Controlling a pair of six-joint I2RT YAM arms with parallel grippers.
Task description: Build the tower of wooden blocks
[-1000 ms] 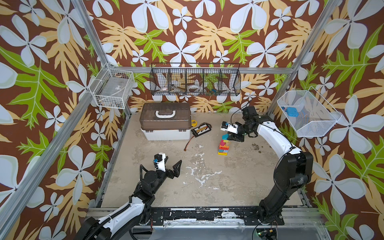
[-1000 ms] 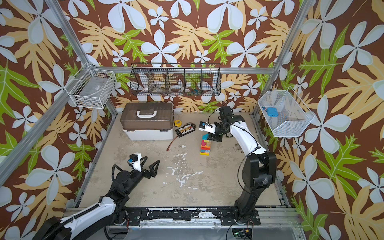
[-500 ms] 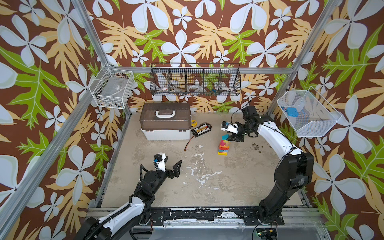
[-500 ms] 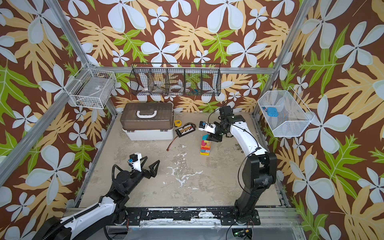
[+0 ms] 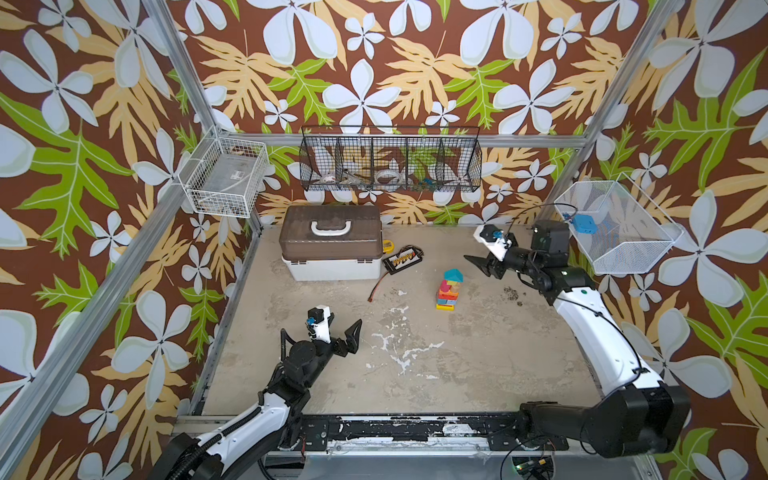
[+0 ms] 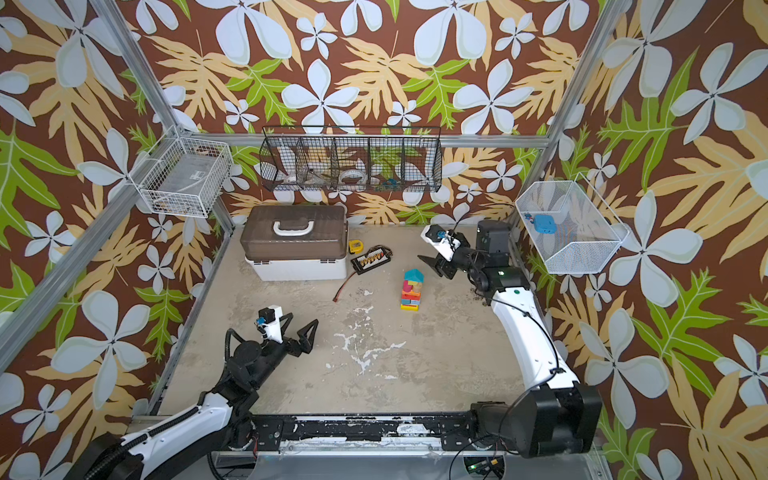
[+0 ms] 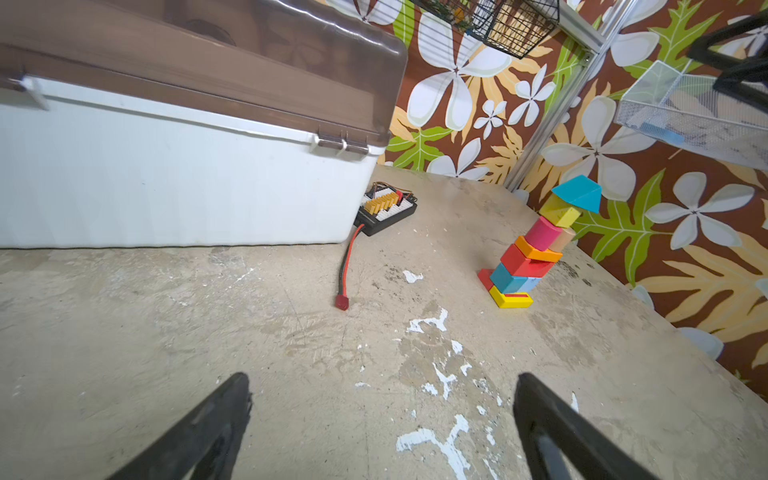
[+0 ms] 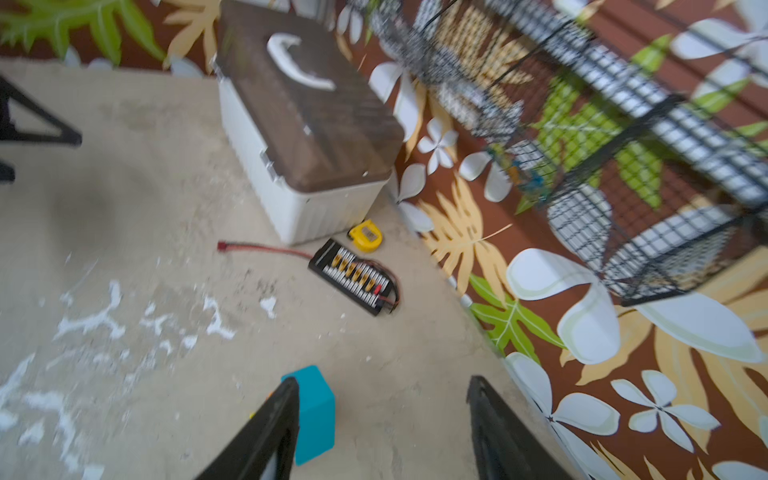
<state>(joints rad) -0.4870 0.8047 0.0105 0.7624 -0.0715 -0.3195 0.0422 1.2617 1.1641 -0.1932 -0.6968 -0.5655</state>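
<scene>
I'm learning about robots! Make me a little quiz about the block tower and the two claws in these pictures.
1. True or false: the right claw is squeezing the teal block on top of the tower.
2. What colour is the tower's bottom block? A) red B) yellow C) pink
3. Fill in the missing word: the left claw is wide ____ with nothing in it.

Key
1. False. Its jaws are open and hold nothing.
2. B
3. open
</scene>
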